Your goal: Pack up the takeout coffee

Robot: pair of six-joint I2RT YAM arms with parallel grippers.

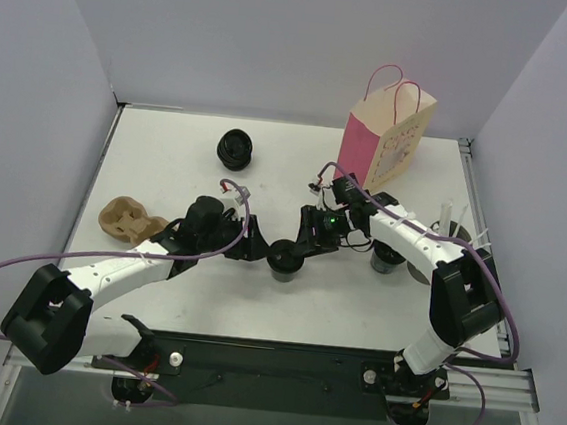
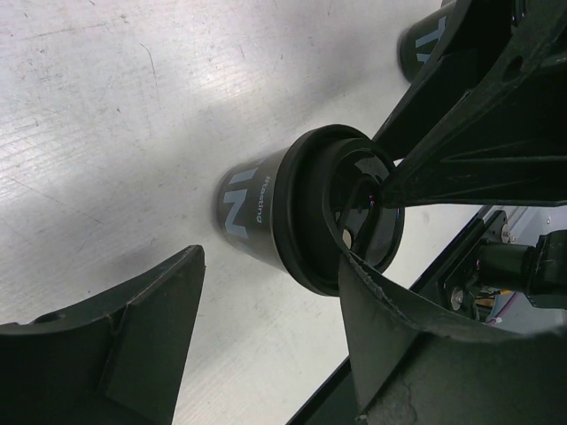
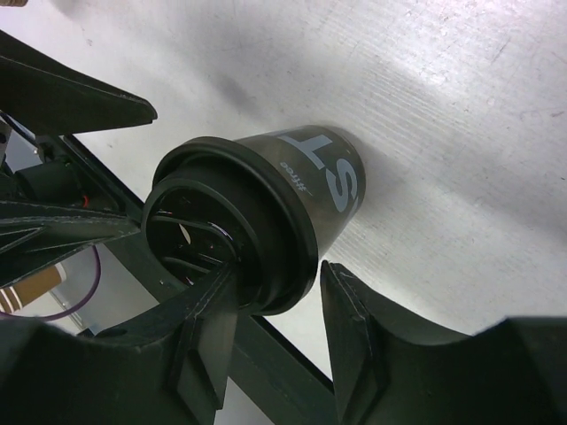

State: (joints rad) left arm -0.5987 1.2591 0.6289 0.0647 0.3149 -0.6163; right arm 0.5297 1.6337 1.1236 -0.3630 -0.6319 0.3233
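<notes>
One takeout coffee cup [image 1: 285, 260] was seen standing upright near the middle of the table [image 1: 166, 176], between the two grippers. The left gripper [image 1: 257, 247] was held released, its jaws spread wide beside the cup. The right gripper [image 3: 279, 270] was set astride the lid's rim; its jaws were partly closed over it. A second cup [image 1: 387, 260] was partly hidden under the right arm.

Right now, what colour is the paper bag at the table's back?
Pink and cream paper bag, pink handles; best seen in the top external view.
</notes>
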